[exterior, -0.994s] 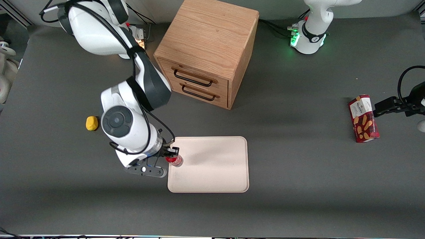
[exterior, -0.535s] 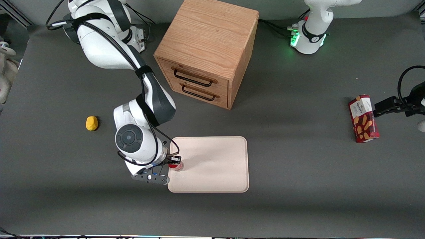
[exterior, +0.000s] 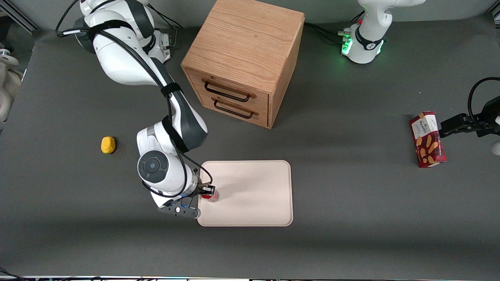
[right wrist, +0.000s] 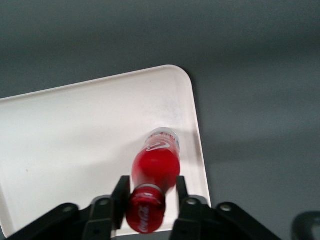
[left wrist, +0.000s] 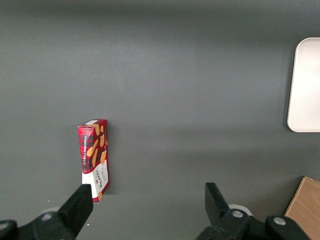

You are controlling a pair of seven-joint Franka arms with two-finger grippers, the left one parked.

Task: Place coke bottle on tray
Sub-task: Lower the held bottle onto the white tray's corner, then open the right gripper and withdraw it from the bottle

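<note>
the coke bottle [right wrist: 155,167] stands with its cap between the opening gripper's fingers, on the tray [right wrist: 75,150] close to its rim nearest the working arm, so a nudge could topple it onto the counter [right wrist: 250,75].

A robot lab bench, not a home: a dark grey mat-covered table [exterior: 351,128] carries the bolted-down bases of two white arms, one lit green [exterior: 363,45], with loose cables running off near the wooden drawer cabinet [exterior: 244,62]. Around that cabinet lie a few staged props: a cream tray [exterior: 254,195] nearer the camera, a snack box [exterior: 427,139] toward the parked arm's end, and a yellow lump [exterior: 108,144] toward the working arm's.
</note>
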